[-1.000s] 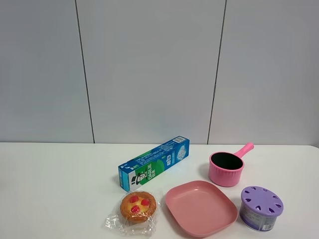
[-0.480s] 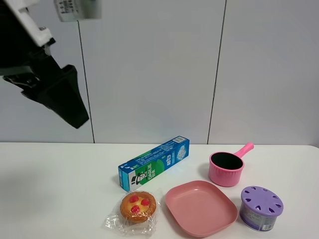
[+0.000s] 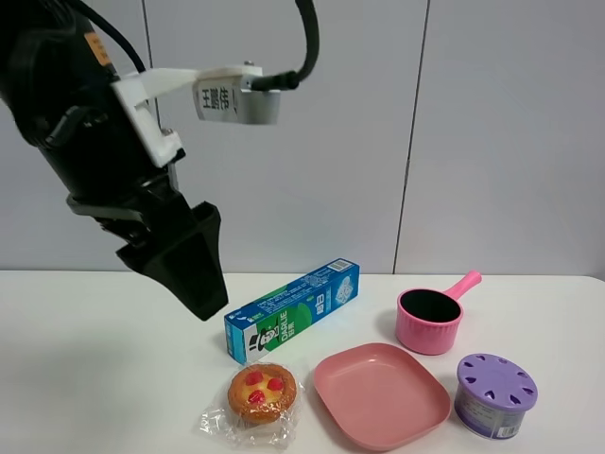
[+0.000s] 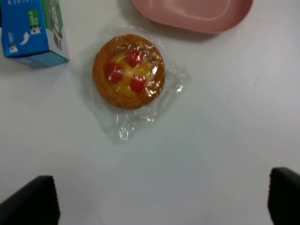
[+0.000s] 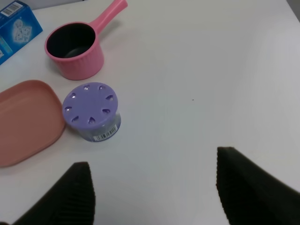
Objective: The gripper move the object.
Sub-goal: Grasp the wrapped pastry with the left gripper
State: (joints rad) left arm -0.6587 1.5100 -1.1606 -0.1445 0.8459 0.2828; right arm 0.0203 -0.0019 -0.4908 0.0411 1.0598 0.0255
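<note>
Lower centre of the high view: the tart (image 3: 262,392) lay flat on the white table (image 3: 95,359) in its crinkly clear wrap. It sat just left of the pink plate (image 3: 381,395) and just in front of the blue-and-green toothpaste box (image 3: 293,310). The wrap stood clear of the plate; I could not tell whether it touched the box.
Left gripper (image 3: 206,301): it hung at middle left of that view, above the table and up-left of the tart, with its wedge tipped down toward it. My fingers were spread wide and held nothing.
Reason for that pose: I judged the wide spread was meant to take the tart's full round width. The high start kept me clear of the box beside it.
Right gripper (image 5: 154,192): it showed only in its own wrist view, fingers also wide apart and empty. It was over bare table near the purple canister (image 3: 495,394) and the pink pot (image 3: 430,322). I judged it was parked out of the way.
Step in hand: the approach; the tart was not yet touched.
Next move, as I judged it: come down so a finger stood on each side of the pastry, then close gently.
Risk: the plastic looked slippery and the crust crushable. I might have pinched only the wrap, or nudged the box or plate.
</note>
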